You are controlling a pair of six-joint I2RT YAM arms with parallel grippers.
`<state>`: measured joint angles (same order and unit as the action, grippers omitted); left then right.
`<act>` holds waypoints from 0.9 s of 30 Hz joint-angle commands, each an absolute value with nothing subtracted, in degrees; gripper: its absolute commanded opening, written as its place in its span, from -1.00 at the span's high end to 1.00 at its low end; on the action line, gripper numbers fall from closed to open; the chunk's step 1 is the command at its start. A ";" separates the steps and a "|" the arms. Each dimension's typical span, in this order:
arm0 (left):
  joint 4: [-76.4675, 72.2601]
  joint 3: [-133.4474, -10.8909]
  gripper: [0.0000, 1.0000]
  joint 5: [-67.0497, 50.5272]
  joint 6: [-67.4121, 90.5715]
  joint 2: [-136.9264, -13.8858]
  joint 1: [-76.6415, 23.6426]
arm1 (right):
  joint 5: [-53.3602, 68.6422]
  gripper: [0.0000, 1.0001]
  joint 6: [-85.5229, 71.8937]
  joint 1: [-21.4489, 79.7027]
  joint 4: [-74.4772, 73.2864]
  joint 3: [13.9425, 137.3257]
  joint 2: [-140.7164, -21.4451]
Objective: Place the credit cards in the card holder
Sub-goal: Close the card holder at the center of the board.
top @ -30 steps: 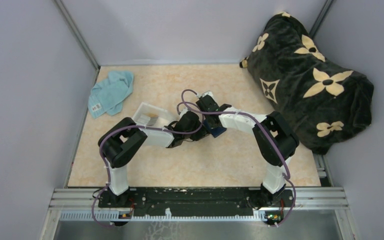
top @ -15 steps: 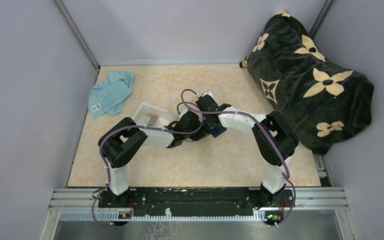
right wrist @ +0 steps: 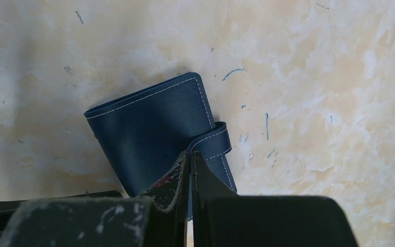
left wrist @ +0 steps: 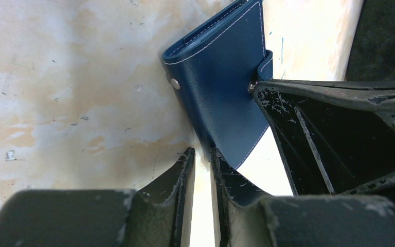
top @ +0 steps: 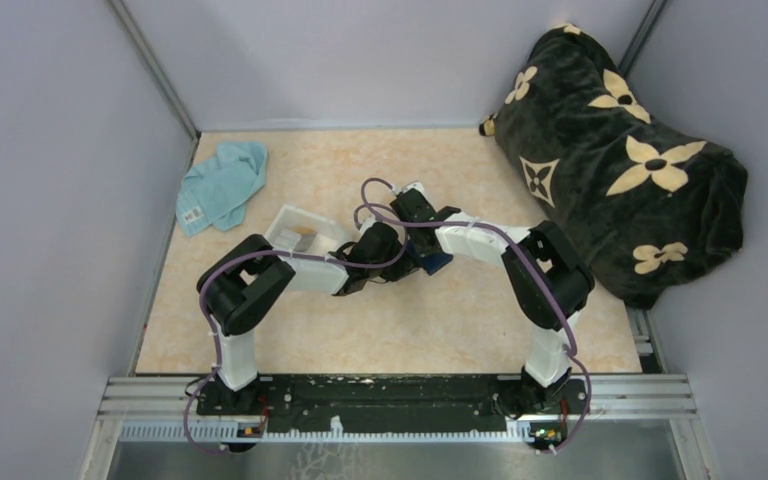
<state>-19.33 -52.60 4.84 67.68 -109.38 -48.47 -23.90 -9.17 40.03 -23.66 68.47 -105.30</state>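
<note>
Found the left gripper [left wrist: 201, 152] nearly clenched at the lower corner of one card holder [left wrist: 216, 87], with a pale sliver in the slit, unreadable as card or table. Found the right gripper [right wrist: 190, 154] clamped on the same card holder by its strap edge, at the middle of the table [top: 360, 330]. From above, lost both sets of fingertips under the wrists, with only a blue corner showing. Counted farther back one clear tray [top: 282, 222] holding small pieces [top: 305, 238] too tiny to count, one teal cloth [top: 222, 182] and one flowered dark blanket [top: 620, 160].
</note>
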 commanded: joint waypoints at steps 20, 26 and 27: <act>-14.72 -51.10 0.50 5.50 66.27 -112.82 -47.82 | -18.04 1.00 -11.45 43.92 -26.63 71.58 -115.80; -15.26 -50.83 0.50 5.21 66.53 -113.36 -47.81 | -16.75 1.00 -13.23 44.77 -25.75 69.83 -117.16; -15.43 -50.68 0.50 5.21 66.63 -113.44 -47.81 | -16.38 1.00 -13.78 44.88 -25.37 69.26 -117.33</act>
